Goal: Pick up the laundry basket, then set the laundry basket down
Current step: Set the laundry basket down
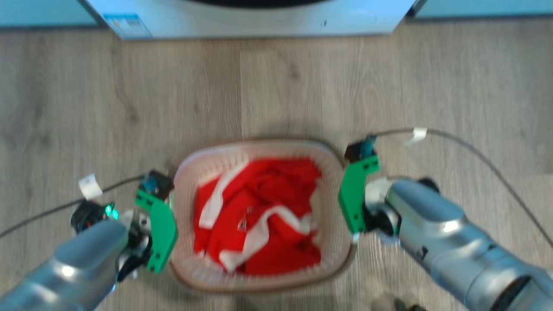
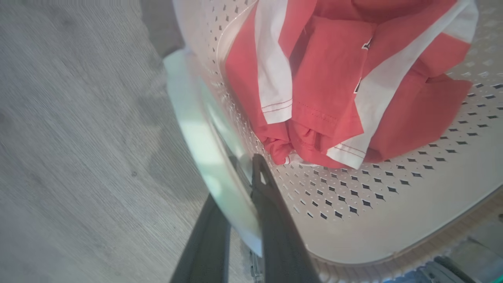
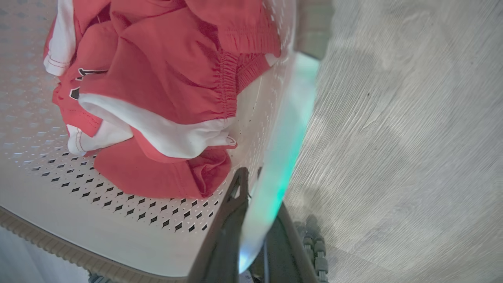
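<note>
**Both grippers clamped on the laundry basket's sides**

The laundry basket [image 1: 259, 281] sits in the lower middle of the head view, over the pale wood-look floor [image 1: 302, 86] and well apart from the white washing machine [image 1: 259, 21] along the top edge; the head picture is blurred, and I cannot tell whether the basket's base touches the floor or hangs just above it. A crumpled red and white garment [image 1: 259, 216] lies inside, against the perforated bottom and walls.

The left gripper [image 2: 243, 204] is at the basket's left side; in the left wrist view one dark finger [image 2: 271, 212] lies inside against the perforated wall and the other [image 2: 204, 239] outside, with the white left handle [image 2: 196, 129] pinched between them; the jaws are closed on it.

The right gripper [image 3: 255, 212] holds the opposite side the same way; one finger [image 3: 228, 220] is inside by the wall, the other [image 3: 287, 236] outside, and the right handle [image 3: 287, 129], tinted green by a light, runs between them; these jaws are also clamped.

In the head view a green bracket [image 1: 162, 224] on the left wrist and another [image 1: 356, 194] on the right flank the brown rim; a thin dark cable [image 1: 475, 151] with a white tag trails from the right arm across the floor.
</note>
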### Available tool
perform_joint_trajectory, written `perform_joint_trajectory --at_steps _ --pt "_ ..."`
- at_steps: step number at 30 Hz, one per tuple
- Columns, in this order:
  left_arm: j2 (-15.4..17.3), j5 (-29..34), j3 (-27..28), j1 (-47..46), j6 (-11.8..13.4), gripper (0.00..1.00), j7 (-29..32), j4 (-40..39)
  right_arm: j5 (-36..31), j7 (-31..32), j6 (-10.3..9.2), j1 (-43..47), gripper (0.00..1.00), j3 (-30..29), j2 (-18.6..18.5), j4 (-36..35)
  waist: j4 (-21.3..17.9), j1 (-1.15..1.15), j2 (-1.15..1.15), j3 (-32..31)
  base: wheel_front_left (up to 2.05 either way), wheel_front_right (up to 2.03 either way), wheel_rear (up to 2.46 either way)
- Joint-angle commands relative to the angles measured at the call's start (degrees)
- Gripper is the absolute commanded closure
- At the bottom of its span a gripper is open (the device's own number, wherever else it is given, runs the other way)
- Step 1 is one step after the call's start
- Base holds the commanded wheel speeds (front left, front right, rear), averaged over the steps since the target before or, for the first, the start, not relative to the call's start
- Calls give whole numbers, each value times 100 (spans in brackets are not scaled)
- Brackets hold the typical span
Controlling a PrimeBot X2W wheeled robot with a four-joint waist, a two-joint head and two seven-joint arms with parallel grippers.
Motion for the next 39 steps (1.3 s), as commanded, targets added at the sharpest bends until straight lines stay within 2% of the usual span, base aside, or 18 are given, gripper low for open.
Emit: perform_joint_trajectory --at_steps 1,13,23,39 --pt "-110 85 90 -309 -153 100 -196 -181 -159 -160 42 -204 100 28 224 -110 13 -2 0 417 0 0 0" --pt "-709 214 90 -798 -153 100 -983 707 -439 -1032 42 -562 100 -169 239 243 57 -2 0 1413 0 0 0" --pt "-1089 530 90 -990 -153 100 -1384 1235 -542 -1445 42 -687 100 -263 240 523 184 -2 0 1918 0 0 0" --pt "-1359 693 90 -1080 -153 100 -1603 1558 -600 -1453 42 -730 100 -247 240 713 289 -2 0 1988 0 0 0"
